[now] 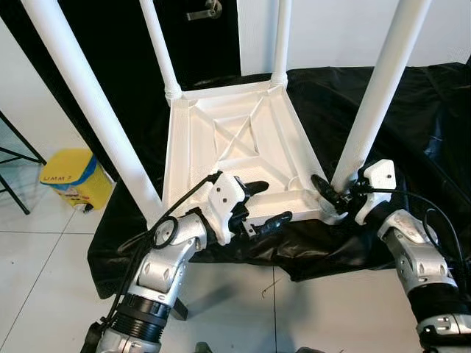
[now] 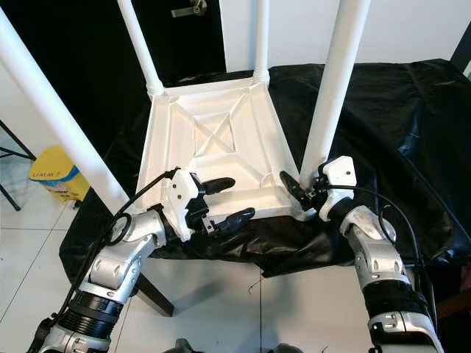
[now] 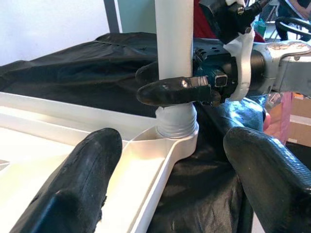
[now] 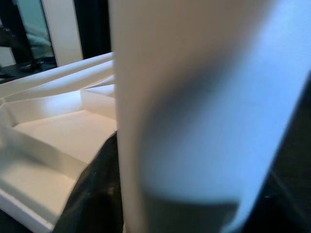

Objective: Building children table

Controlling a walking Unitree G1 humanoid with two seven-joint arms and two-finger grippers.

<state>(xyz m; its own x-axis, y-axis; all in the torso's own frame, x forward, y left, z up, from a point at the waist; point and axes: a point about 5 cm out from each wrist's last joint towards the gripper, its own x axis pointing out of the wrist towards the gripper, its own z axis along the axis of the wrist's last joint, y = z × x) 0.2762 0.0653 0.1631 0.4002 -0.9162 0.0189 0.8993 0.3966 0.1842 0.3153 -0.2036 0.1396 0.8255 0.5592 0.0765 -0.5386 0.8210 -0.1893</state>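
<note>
Four white legs stand up from the upturned white tabletop (image 1: 243, 143), which lies on a black cloth (image 1: 412, 110). At its 5 o'clock corner the right gripper (image 1: 333, 195) is clamped on the near-right leg (image 1: 375, 95). At 7 o'clock the left gripper (image 1: 263, 204) hovers over the near rim, fingers apart.

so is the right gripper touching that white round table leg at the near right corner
Touching. In the left wrist view the right gripper has one black finger pressed across the front of the white round table leg and the other behind it, just above the threaded socket.

Silver jointed arms, white wrist housings, black looping cables — each tool two long black fingers
</note>
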